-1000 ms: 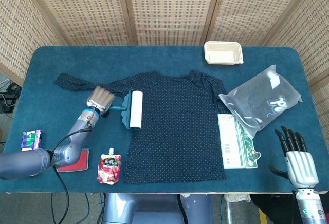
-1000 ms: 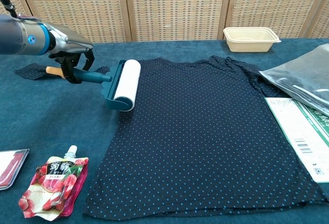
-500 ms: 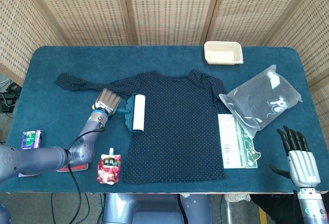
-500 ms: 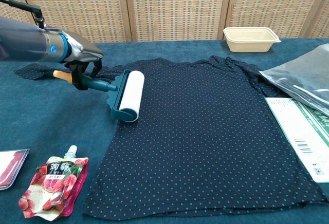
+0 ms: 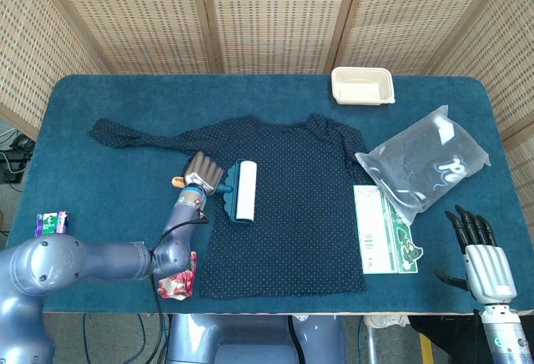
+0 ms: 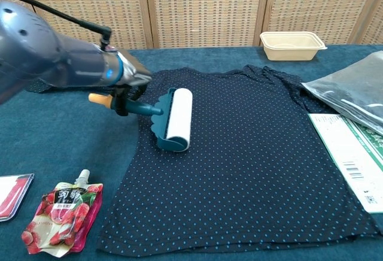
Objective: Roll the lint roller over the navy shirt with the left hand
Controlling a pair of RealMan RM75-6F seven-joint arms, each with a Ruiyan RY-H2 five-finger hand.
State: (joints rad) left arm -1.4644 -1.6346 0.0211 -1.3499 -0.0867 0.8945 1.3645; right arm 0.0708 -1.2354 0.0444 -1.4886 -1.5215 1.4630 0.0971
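Note:
A navy dotted shirt point(image 5: 288, 205) point(image 6: 251, 153) lies flat across the middle of the blue table, one sleeve stretched to the far left. The lint roller point(image 5: 245, 190) point(image 6: 178, 118), white drum in a teal frame with an orange-tipped handle, lies on the shirt's left part. My left hand point(image 5: 203, 175) point(image 6: 127, 87) grips its handle just off the shirt's left edge. My right hand point(image 5: 477, 245) hangs at the table's near right corner, fingers apart and holding nothing; the chest view does not show it.
A beige tray point(image 5: 362, 85) point(image 6: 292, 44) stands at the back. A clear plastic bag point(image 5: 424, 162) point(image 6: 353, 90) and a green-white card point(image 5: 382, 230) point(image 6: 354, 159) lie right of the shirt. A red drink pouch point(image 5: 174, 279) point(image 6: 62, 216), a red packet point(image 6: 11, 194) and a small purple box point(image 5: 51, 224) sit front left.
My left hand has pushed the roller rightward and nearer, from the shirt's left edge onto the fabric. The right hand has stayed put.

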